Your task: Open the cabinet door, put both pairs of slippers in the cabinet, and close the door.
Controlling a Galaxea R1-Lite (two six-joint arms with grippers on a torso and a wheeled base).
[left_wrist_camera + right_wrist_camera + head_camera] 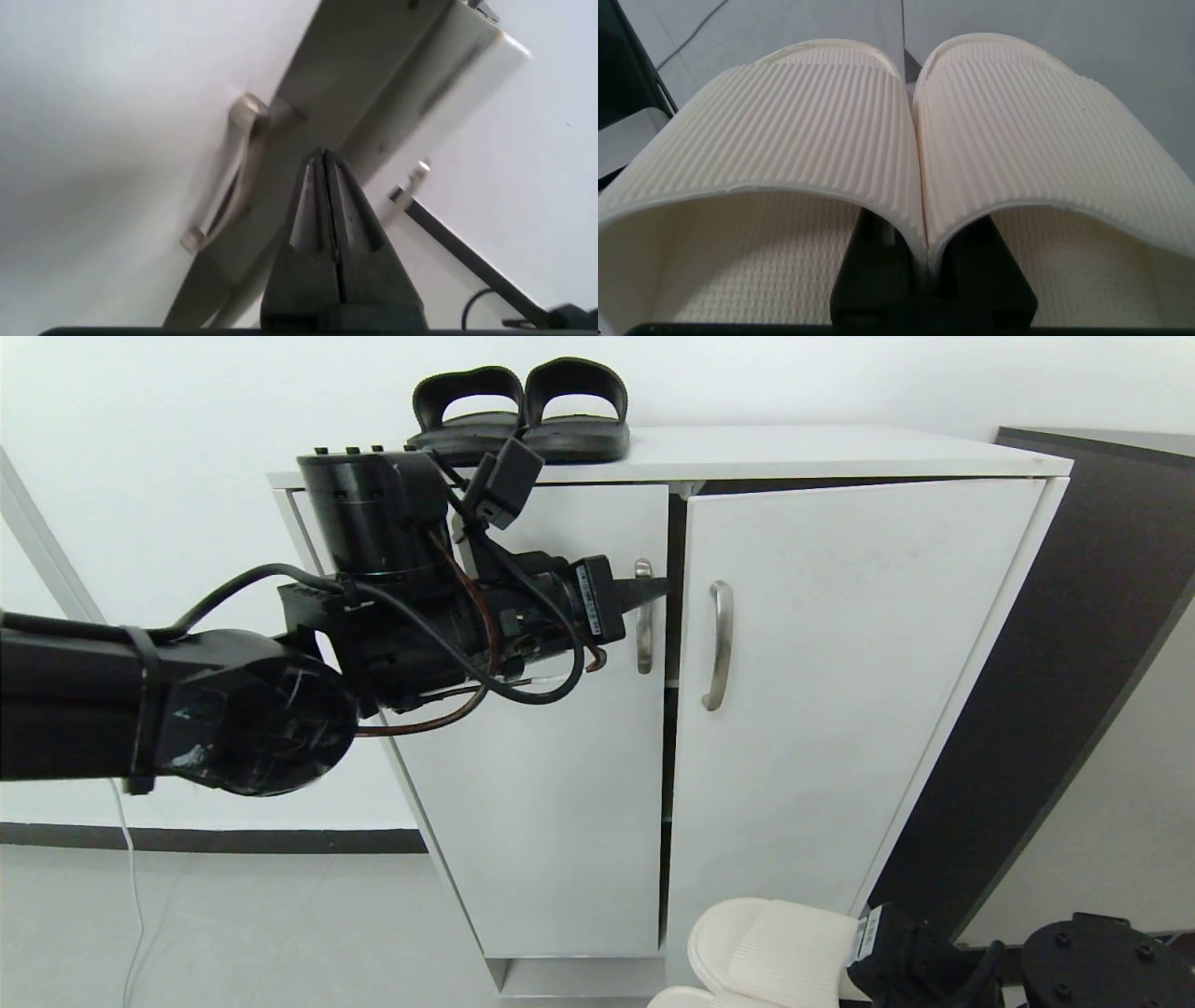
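Left end effector: closed, fingers pressed flat together with nothing between them. Its tip sat at the dark gap between the two doors, just beside the left handle; contact with the handle could not be told. Right end effector: clamped on the cream slippers, one finger inside each shoe and the two adjoining side walls pinched between. The pair was held low before the right door, near the foot of the cabinet. Setting: pale grey floor; white wall with a dark baseboard; a dark panel against the cabinet's right side; a thin white cable running down past the baseboard onto the floor. Writing: a white label on the left end effector's body, print too small to read. Container: white two-door cabinet, the left door and right door each with an upright metal handle, the right handle just across the gap from the left one. The inside was dark through the gap, contents not to be told. Black slippers: lay side by side on the cabinet top, above the left door.
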